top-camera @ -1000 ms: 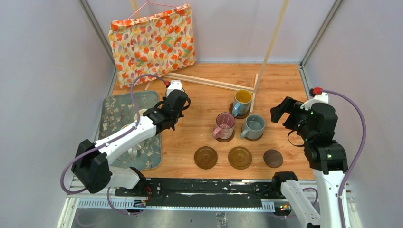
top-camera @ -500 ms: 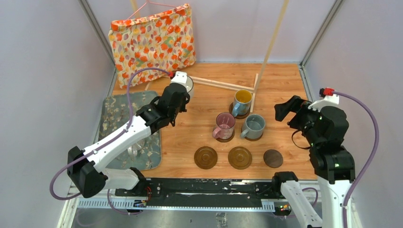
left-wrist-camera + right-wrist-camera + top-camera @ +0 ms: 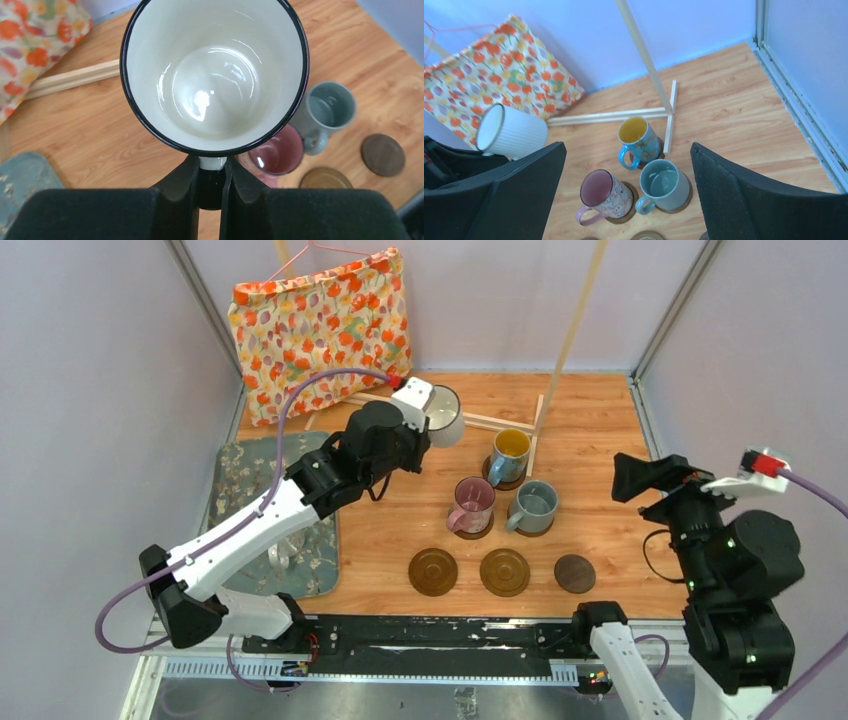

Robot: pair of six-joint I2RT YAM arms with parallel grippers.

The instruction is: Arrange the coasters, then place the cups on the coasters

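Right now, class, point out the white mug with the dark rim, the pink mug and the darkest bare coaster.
white mug with the dark rim [image 3: 215, 85], left wrist view, its glossy inner bottom.
pink mug [image 3: 474, 492], top external view, middle of its open mouth.
darkest bare coaster [image 3: 575, 573], top external view, its centre.

The white mug [image 3: 447, 416] has been lifted and carried rightward.
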